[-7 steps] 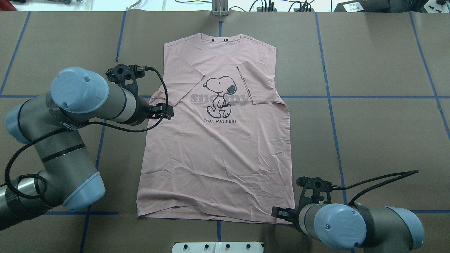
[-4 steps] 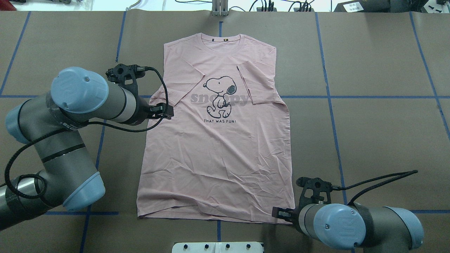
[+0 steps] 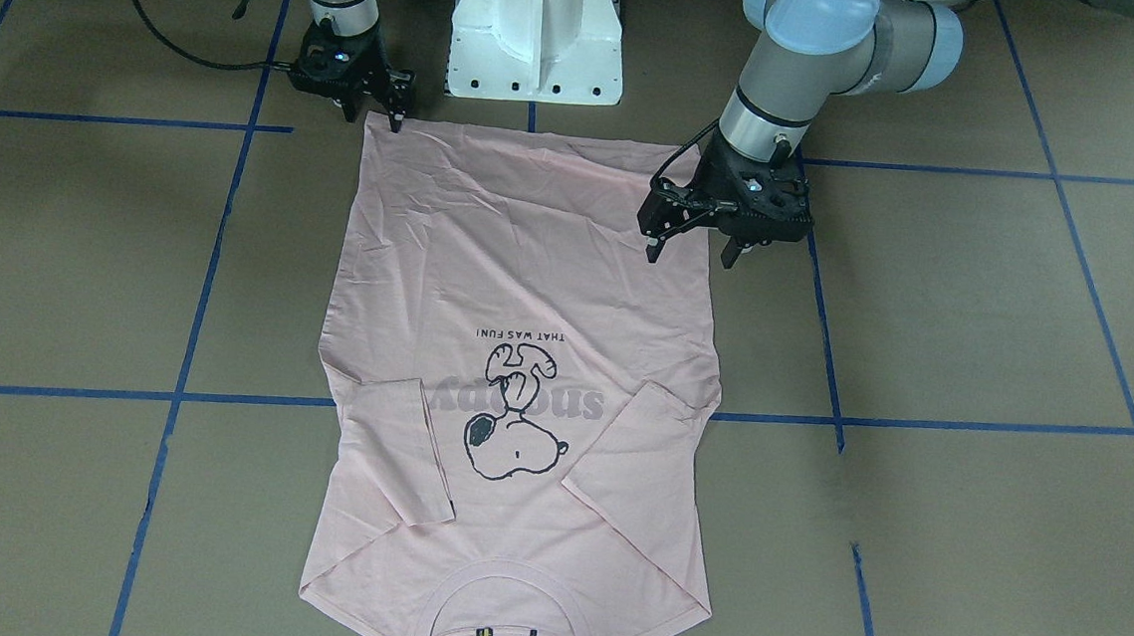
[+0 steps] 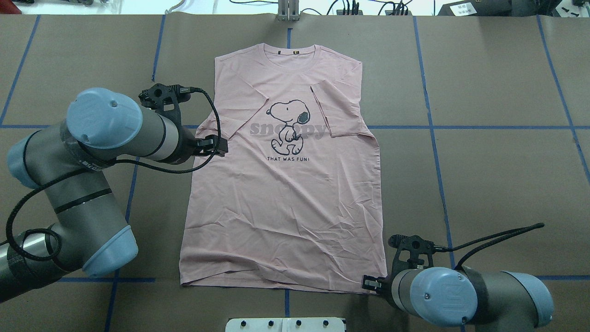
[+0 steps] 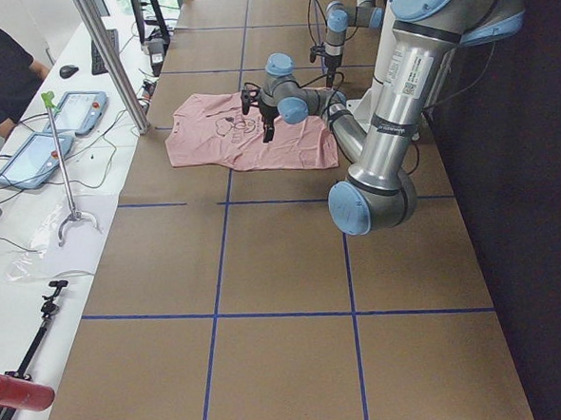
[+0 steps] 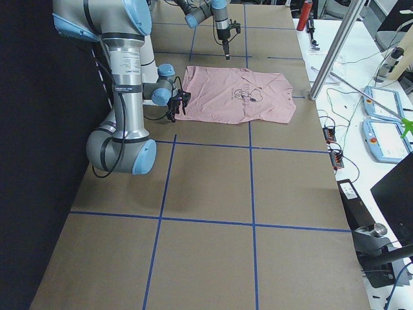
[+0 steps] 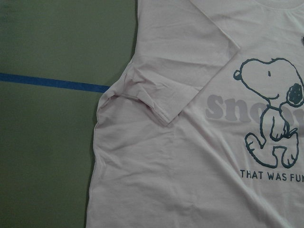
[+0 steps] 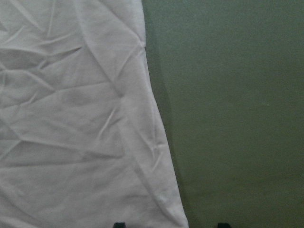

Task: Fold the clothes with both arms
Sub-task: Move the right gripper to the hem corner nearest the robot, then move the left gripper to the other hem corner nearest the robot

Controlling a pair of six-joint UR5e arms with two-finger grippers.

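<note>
One T-shirt (image 4: pixel 286 207) flat; right pincer (image 3: pixel 373 122) spread astride hem corner.

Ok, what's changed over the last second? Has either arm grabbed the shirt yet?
Only the right gripper moved: it edged slightly back toward the robot's base at the near hem corner of the T-shirt. It is open, with a finger on either side of that corner, and nothing is gripped. The left gripper stayed put, open over the shirt's side edge. The shirt lies as before, both sleeves folded in.
</note>
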